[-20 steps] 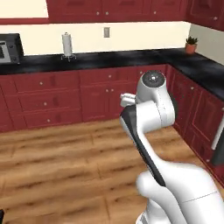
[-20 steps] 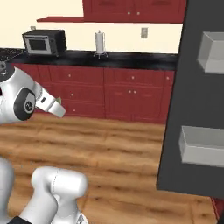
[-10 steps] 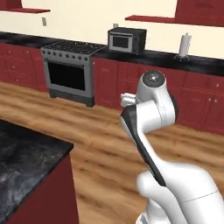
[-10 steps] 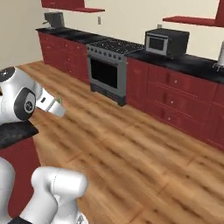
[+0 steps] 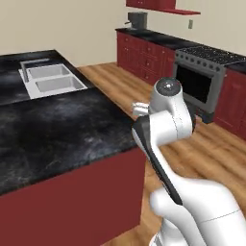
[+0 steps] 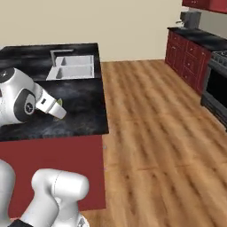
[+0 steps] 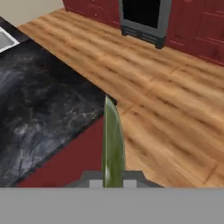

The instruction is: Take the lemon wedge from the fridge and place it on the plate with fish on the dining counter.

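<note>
My gripper (image 7: 113,179) is shut on the lemon wedge (image 7: 113,140), a thin yellow-green sliver seen edge-on between the fingertips. In the right base view the gripper (image 6: 56,110) hangs over the near right part of the dining counter (image 6: 84,99), and a bit of the wedge (image 6: 59,102) shows at its tip. The counter's glossy black marbled top (image 5: 57,129) and dark red base lie to the left of the arm; its corner (image 7: 39,100) sits just ahead of the wedge. The plate with fish and the fridge are out of view.
A steel double sink (image 5: 50,79) with a faucet is set in the island's far end (image 6: 73,66). A stove with a dark oven door (image 5: 202,81) stands among red cabinets at the right (image 7: 142,17). Wood floor (image 6: 150,119) runs between them.
The whole picture has swung as the base turned: first wall cabinets and a dark fridge edge, then the stove, now the island with the sink. The arm's pose looks unchanged.
</note>
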